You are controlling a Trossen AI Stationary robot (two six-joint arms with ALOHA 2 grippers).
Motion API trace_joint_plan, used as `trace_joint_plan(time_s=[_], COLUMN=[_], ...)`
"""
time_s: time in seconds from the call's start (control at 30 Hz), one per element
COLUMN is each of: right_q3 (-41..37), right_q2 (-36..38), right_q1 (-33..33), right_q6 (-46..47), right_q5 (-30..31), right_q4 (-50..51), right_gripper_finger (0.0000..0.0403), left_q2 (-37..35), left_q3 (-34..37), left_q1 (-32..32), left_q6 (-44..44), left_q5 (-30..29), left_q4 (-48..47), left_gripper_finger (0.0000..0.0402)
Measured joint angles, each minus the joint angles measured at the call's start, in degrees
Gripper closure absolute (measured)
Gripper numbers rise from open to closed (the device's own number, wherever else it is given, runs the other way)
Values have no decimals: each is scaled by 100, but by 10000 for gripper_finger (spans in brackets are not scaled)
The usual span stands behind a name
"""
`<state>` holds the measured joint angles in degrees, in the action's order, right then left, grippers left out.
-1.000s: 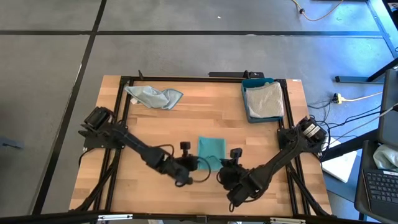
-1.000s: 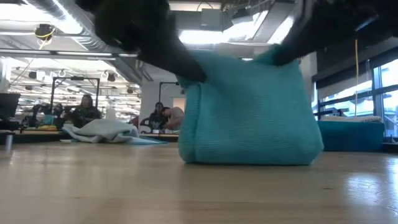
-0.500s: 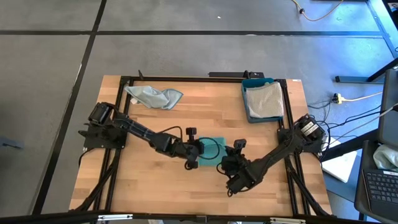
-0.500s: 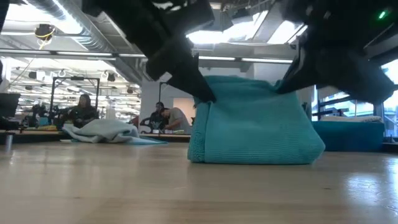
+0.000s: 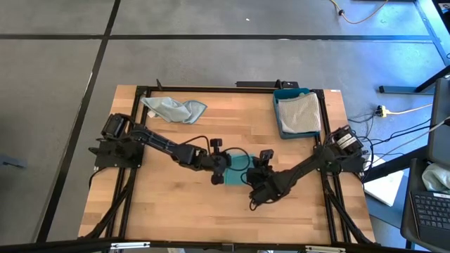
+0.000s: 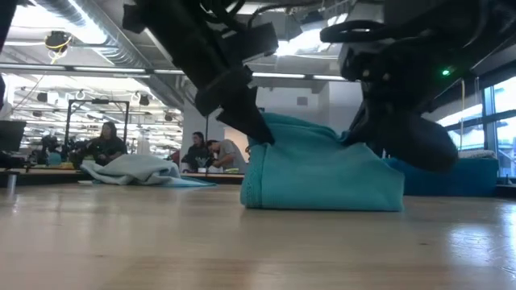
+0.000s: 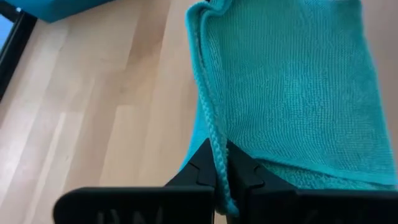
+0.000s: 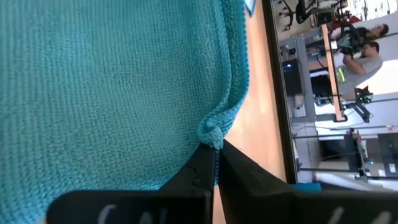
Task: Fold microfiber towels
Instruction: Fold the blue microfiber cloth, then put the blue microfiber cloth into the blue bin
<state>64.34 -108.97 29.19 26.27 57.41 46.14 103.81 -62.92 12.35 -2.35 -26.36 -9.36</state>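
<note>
Pinching the teal towel [image 5: 238, 164] at mid-counter, both grippers hold its hems: the left gripper [image 7: 216, 175] jaws clenched on one edge, the right gripper [image 8: 215, 163] jaws clenched on a corner. A crumpled grey towel [image 5: 174, 109] lies near the far-left corner.

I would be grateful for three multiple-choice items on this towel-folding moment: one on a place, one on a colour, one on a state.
1. Where does the crumpled light towel lie?
A. on the table's far left part
B. inside the tray
C. under the right arm

2. What colour is the towel both arms handle?
A. grey
B. teal
C. white

3. How do the left tool and right tool stand?
A. both open
B. only one shut
C. both shut on the teal towel's edge

Answers: 1 A, the high view shows it there, apart from the blue tray; 2 B, every view shows teal; 3 C, each wrist view shows fingers pinching the hem.
</note>
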Motion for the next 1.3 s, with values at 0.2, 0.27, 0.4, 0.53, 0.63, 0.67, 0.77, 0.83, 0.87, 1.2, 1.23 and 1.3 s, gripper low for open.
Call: trace_joint_plan(time_s=[0.2, 0.27, 0.4, 0.53, 0.63, 0.67, 0.77, 0.83, 0.87, 1.2, 1.23, 1.3], right_q3=[-139, -228, -383, -467, -475, -475, -472, -472, -472, -468, -466, -464], right_q2=[0, 0, 0, 0, -2, -2, -2, -2, -2, -2, -2, 16], right_q1=[-213, -284, -418, -518, -551, -558, -566, -568, -568, -427, -380, -276], right_q6=[-286, -361, -433, -434, -413, -412, -393, -399, -399, -299, -255, -201], right_q5=[9, -9, -29, -191, -291, -362, -379, -447, -473, 419, 571, 755], right_q4=[-265, -410, -639, -601, -634, -654, -696, -696, -702, -374, -275, -41], right_gripper_finger=[389, 389, 389, 389, 389, 388, 377, 361, 351, 250, 243, 233], left_q2=[2, 2, 49, 217, 377, 402, 457, 455, 453, 420, 420, 418], left_q3=[0, 0, 0, 11, 16, 17, 17, 17, 17, 15, 15, 15], left_q1=[-223, -273, -360, -394, -434, -450, -462, -458, -452, -278, -251, -185], left_q6=[-2, -24, -92, -98, -190, -226, -261, -262, -262, -203, -201, -203], left_q5=[214, 280, 384, 437, 394, 302, 40, -29, -46, -118, -119, -119], left_q4=[-57, -57, -70, -173, -171, -170, -166, -153, -143, -136, -136, -134], left_gripper_finger=[401, 401, 400, 375, 343, 332, 306, 296, 293, 293, 293, 293])
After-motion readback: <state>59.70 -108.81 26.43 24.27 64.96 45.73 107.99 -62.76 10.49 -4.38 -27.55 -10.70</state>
